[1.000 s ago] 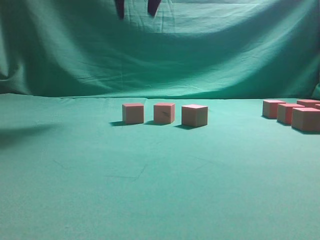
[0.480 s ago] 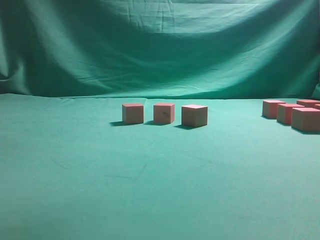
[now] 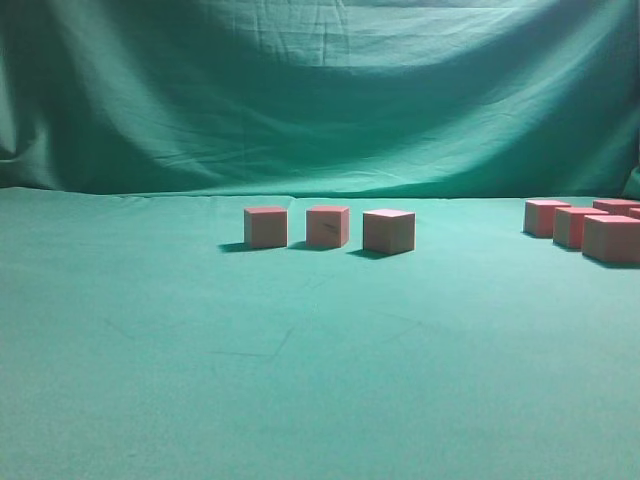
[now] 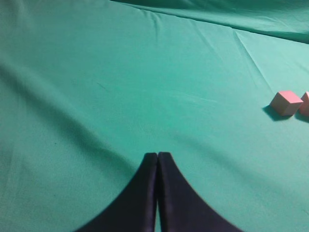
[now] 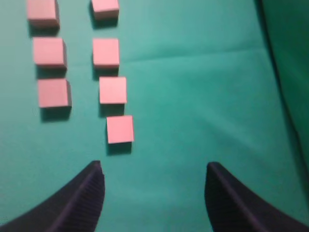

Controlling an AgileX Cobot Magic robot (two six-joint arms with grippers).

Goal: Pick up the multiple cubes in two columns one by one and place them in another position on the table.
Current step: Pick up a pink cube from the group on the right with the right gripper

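Three pinkish-red cubes [image 3: 327, 226] stand in a row on the green table [image 3: 300, 380] in the exterior view. Several more cubes [image 3: 585, 227] sit at the right edge. No gripper shows in that view. In the right wrist view several cubes [image 5: 110, 90] lie in two columns, the nearest cube [image 5: 119, 129] just ahead of my right gripper [image 5: 154, 169], which is open, empty and above the cloth. My left gripper [image 4: 158, 155] is shut and empty over bare cloth, with one cube [image 4: 286, 103] far to its right.
A draped, wrinkled green backdrop [image 3: 320, 100] rises behind the table. It also shows at the right edge of the right wrist view [image 5: 289, 58]. A second cube is cut off at the right edge of the left wrist view [image 4: 306, 104].
One second ago two dark gripper fingertips hung at the top of the exterior view; they have left the view upward. The cubes have not moved.
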